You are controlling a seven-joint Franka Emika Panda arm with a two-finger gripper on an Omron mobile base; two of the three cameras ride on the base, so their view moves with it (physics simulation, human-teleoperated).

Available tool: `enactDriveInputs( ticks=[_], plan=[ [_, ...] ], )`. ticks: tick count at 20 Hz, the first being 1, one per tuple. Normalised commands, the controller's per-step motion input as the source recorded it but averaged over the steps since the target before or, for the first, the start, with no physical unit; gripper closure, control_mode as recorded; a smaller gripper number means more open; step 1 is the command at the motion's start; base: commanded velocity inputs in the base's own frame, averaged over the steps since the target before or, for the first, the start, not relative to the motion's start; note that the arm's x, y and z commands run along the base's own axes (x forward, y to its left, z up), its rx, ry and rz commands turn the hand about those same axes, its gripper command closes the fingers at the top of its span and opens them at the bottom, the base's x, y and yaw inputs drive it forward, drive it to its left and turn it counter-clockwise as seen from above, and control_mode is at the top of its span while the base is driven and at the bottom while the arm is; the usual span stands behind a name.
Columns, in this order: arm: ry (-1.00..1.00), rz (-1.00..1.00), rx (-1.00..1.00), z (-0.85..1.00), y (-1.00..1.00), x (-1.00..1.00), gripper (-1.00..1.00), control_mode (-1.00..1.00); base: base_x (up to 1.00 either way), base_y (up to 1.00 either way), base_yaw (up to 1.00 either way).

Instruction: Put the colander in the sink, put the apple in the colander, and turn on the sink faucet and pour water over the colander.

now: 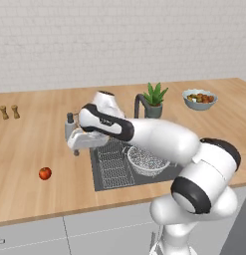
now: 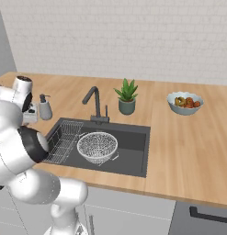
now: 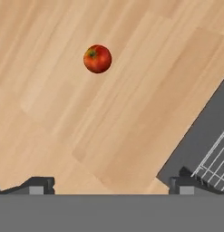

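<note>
Colander (image 2: pixel 97 146) sits in sink (image 2: pixel 133 151); hand view shows apple (image 3: pixel 97 58) beyond empty, wide-spread tool (image 3: pixel 111 186).

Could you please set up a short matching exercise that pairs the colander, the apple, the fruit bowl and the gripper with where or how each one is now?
Things:
1. colander
2. apple
3. fruit bowl
4. gripper

Places or states:
A. on the bare counter, left of the sink
B. open, above the counter
C. inside the sink
D. on the counter, right of the potted plant

Pairs: 1-C, 2-A, 3-D, 4-B
</note>
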Motion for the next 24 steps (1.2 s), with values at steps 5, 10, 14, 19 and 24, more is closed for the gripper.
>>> enactDriveInputs(
  ticks=[5, 10, 14, 19, 24],
  plan=[
    [0.0, -0.4, -0.36, -0.01, 0.65, -0.04, -1.0, -1.0, 0.0, 0.0, 0.0],
    [0.16, -0.36, -0.2, -0.11, 0.49, 0.01, -1.0, -1.0, 0.0, 0.0, 0.0],
    [0.25, -0.22, -0.02, -0.05, 0.25, 0.08, -1.0, -1.0, 0.0, 0.0, 0.0],
    [0.12, -0.09, 0.0, -0.17, 0.26, 0.0, -1.0, -1.0, 0.0, 0.0, 0.0],
    [-0.05, -0.2, -0.19, -0.26, 0.3, 0.0, -1.0, -1.0, 0.0, 0.0, 0.0]
  ],
)
